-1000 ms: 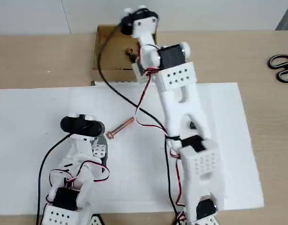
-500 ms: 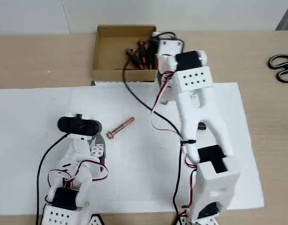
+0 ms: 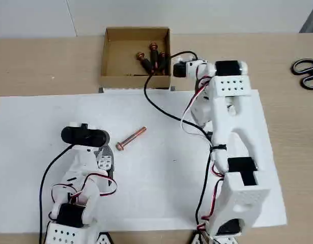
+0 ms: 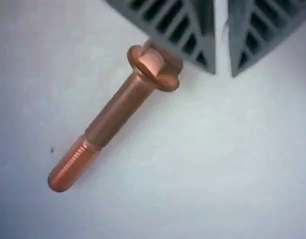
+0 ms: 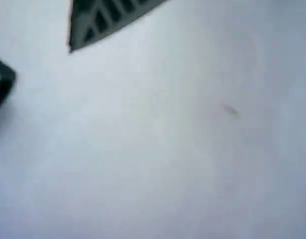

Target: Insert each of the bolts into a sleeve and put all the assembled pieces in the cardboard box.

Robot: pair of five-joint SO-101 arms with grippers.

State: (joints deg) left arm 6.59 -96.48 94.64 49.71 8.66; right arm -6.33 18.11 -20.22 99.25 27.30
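Observation:
A bare copper bolt [image 3: 131,139] lies on the white paper [image 3: 44,127], left of centre. Up close the bolt [image 4: 113,119] has its flanged head against one grey fingertip [image 4: 187,35] of my left gripper [image 4: 222,55], which is shut with nothing between its fingers. In the high view the left gripper [image 3: 107,158] sits just left of the bolt's head. The cardboard box [image 3: 115,51] at the far edge holds bolts in dark sleeves [image 3: 152,57]. My right arm [image 3: 225,101] hangs over the paper's far right part, beside the box. Part of my right gripper [image 5: 108,20] shows above bare paper.
Black scissors [image 3: 306,72] lie on the wooden table at the far right. A dark object [image 5: 1,84] is partly seen on the paper at the edge of the right wrist view. Cables [image 3: 161,109] trail from the right arm across the paper's middle.
The right arm has drawn back from over the box to the right, uncovering the assembled pieces inside. The left arm and the bolt have hardly moved.

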